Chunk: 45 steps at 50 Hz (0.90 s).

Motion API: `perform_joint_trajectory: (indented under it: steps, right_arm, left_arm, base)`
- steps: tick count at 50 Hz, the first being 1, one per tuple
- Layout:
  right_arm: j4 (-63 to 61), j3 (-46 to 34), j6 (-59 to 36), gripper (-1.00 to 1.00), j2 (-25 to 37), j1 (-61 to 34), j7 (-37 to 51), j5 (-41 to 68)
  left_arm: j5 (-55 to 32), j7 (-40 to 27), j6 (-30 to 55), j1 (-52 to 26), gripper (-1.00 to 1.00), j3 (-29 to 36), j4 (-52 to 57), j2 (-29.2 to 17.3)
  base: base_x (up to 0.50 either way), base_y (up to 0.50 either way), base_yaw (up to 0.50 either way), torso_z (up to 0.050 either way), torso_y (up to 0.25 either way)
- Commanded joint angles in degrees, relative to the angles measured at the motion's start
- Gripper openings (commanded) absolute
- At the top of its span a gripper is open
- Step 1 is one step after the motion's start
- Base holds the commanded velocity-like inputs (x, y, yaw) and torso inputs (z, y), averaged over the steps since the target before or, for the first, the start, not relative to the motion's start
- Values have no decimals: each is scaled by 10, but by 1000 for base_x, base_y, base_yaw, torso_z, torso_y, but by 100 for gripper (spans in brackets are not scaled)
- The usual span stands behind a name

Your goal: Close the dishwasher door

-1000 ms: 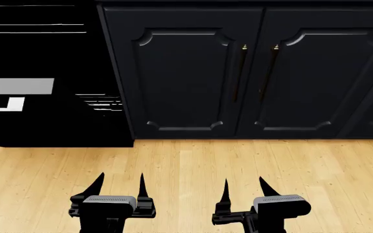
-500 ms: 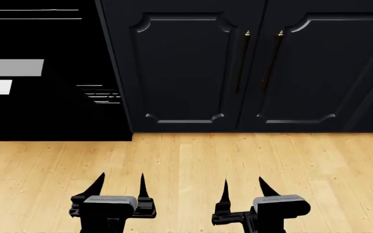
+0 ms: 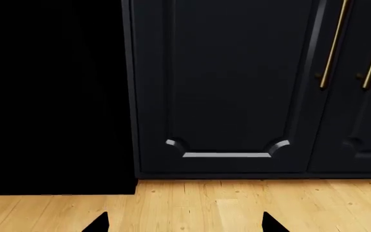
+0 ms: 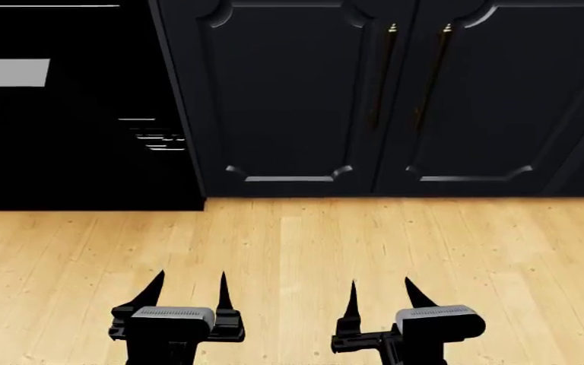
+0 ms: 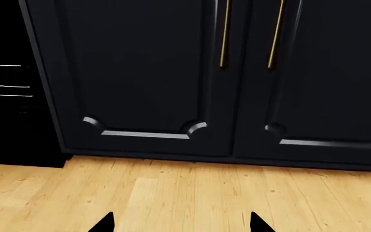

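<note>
Both my left claw (image 4: 188,287) and right claw (image 4: 380,293) hang released over wood floor (image 4: 292,243); the dishwasher door (image 4: 69,152) edges in at ten o'clock.

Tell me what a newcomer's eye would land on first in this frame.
Two navy raised-panel cabinet doors with slim brass handles fill the middle. A glossy black dishwasher sits at far left. Below, over pale wood floor, the left gripper and right gripper hang open, touching nothing.
</note>
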<state>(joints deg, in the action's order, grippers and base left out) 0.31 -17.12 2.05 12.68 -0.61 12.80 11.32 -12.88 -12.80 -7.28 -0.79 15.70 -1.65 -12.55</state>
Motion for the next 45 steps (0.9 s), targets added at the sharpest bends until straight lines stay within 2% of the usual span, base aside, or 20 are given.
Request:
perform_joint_trajectory:
  steps: [1, 7, 40, 45]
  right_arm:
    - [1, -3, 1, 100, 2, -1, 2, 2]
    - [0, -3, 1, 100, 3, -1, 3, 4]
    - [0, -14, 5, 100, 10, -3, 9, 9]
    - [-1, -15, 4, 100, 12, -2, 11, 9]
  left_arm:
    - [-2, -2, -1, -1, 100, 3, 0, -2]
    - [-9, -1, -1, 1, 100, 3, 3, -4]
    - [-27, -1, -5, 1, 100, 10, 7, -10]
    - [-27, -3, -4, 1, 100, 11, 8, -12]
  base:
    - [0, 0, 0, -50, -8]
    - [0, 0, 0, -48, -6]
    - [0, 0, 0, 0, 0]
    - [0, 252, 0, 0, 0]
